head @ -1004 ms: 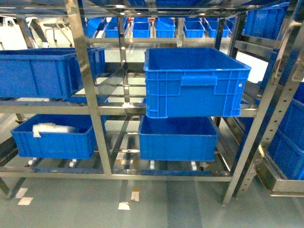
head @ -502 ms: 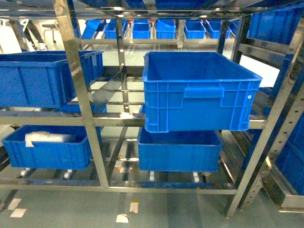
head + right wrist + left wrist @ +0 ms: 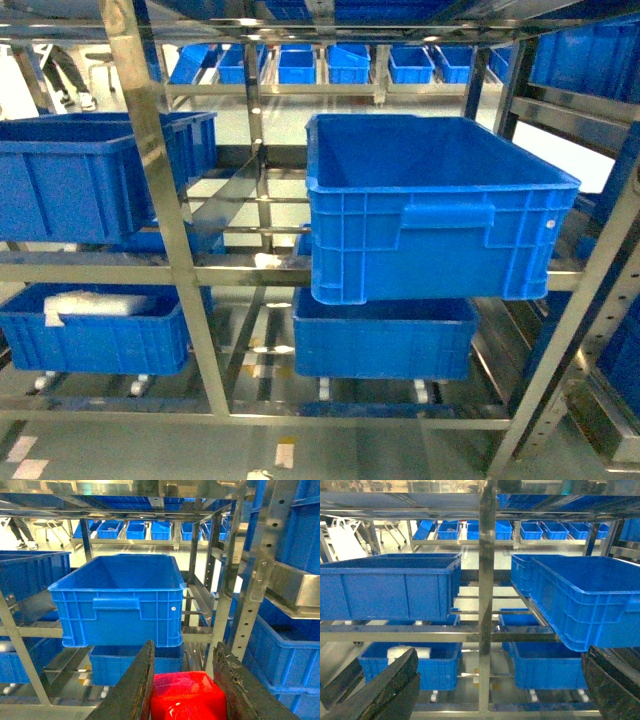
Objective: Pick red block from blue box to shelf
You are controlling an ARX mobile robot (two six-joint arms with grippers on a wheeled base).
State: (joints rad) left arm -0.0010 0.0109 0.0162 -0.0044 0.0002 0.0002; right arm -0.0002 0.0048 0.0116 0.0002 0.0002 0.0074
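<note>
Red block [image 3: 187, 696] sits clamped in my right gripper [image 3: 184, 690], fingers pressing its two side faces, only visible in the right wrist view, low in frame. Glossy hard plastic, so I judge it light, stiff, not fragile, but slick; hold on the flat opposite sides looks right, and a firm squeeze should stop it sliding. It looks cube-like, no clear long axis; a broad face points toward the camera, and I cannot see a stud from here. Left gripper [image 3: 495, 690] is spread wide, nothing between the fingers. Shelf [image 3: 160, 240] stands straight ahead, steel rails with a dark blue crate [image 3: 430, 210] on the middle tier and another dark blue crate [image 3: 90, 170] to its left. The blue box is not in view.
</note>
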